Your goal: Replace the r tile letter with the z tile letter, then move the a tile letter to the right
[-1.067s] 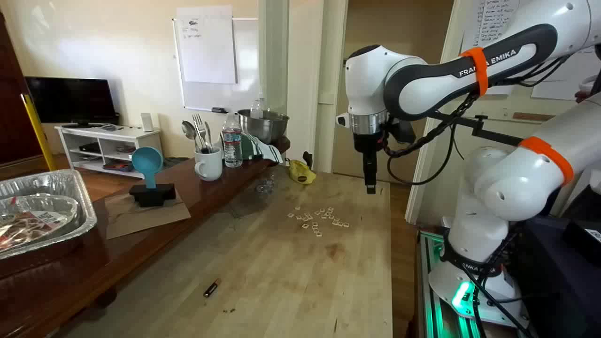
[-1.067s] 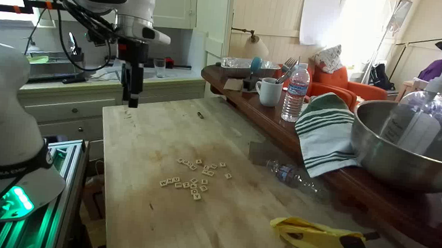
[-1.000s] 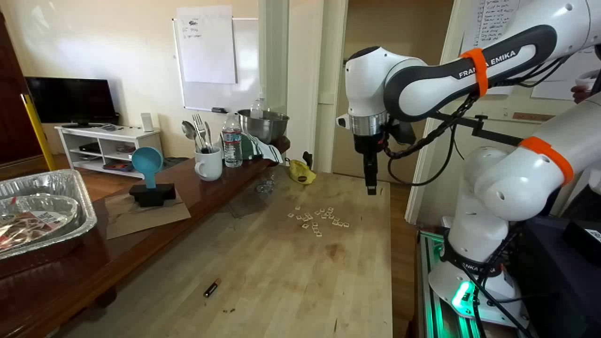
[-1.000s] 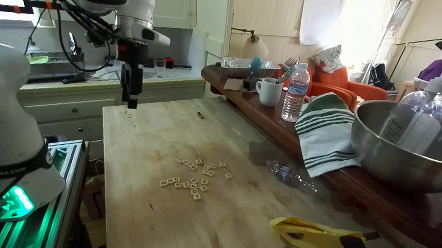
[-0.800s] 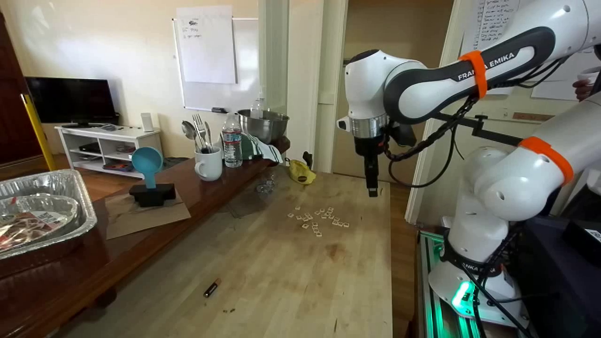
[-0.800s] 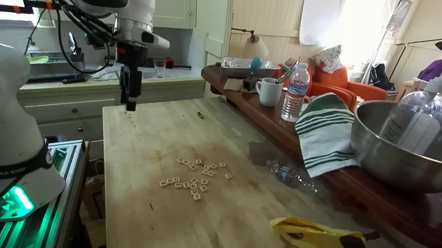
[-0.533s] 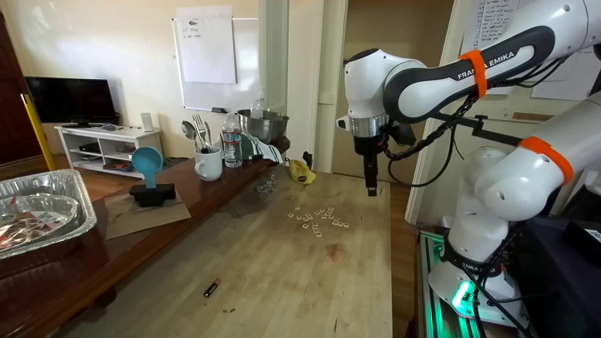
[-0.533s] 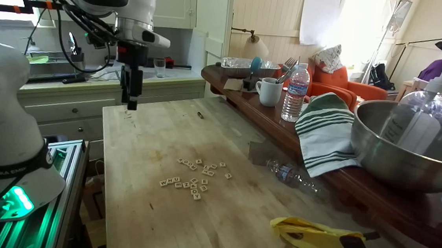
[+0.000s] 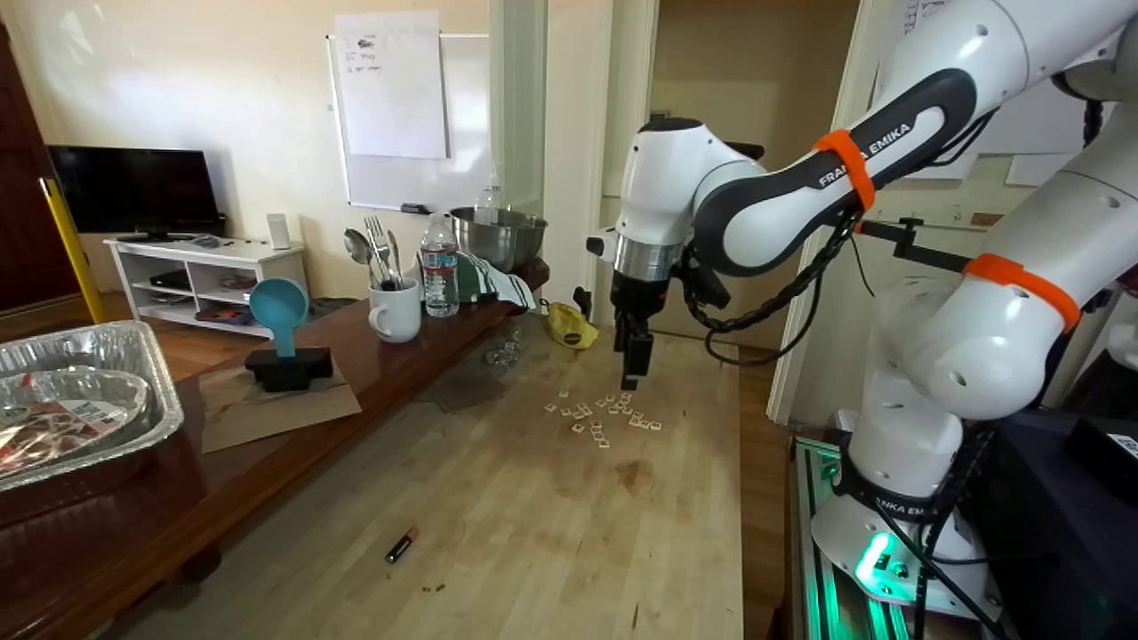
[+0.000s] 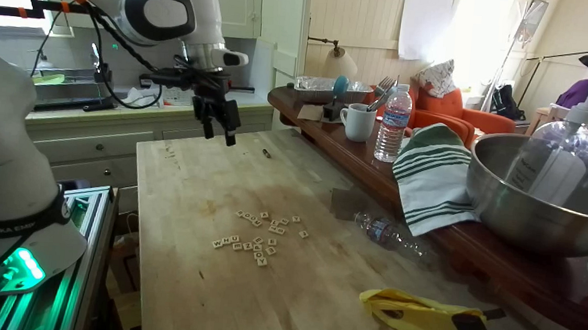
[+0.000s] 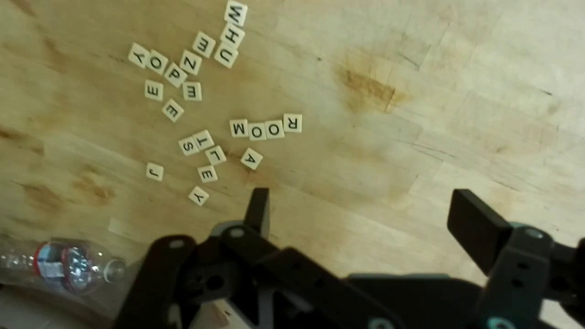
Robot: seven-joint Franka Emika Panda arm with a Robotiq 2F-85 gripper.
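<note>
R tile (image 11: 292,123) beside O tile (image 11: 274,129) on table (image 11: 338,183)

Home: kitchen cabinets (image 10: 240,11), drawers (image 10: 122,143), orange armchairs (image 10: 489,119), television (image 9: 133,187)

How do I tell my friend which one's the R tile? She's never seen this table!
Find the pale wooden table in the wrist view. Just above the picture's middle, a crooked row of four tiles spells ROOM upside down. The R tile sits at the row's right end beside an O tile; no other tile in that row says R.
</note>
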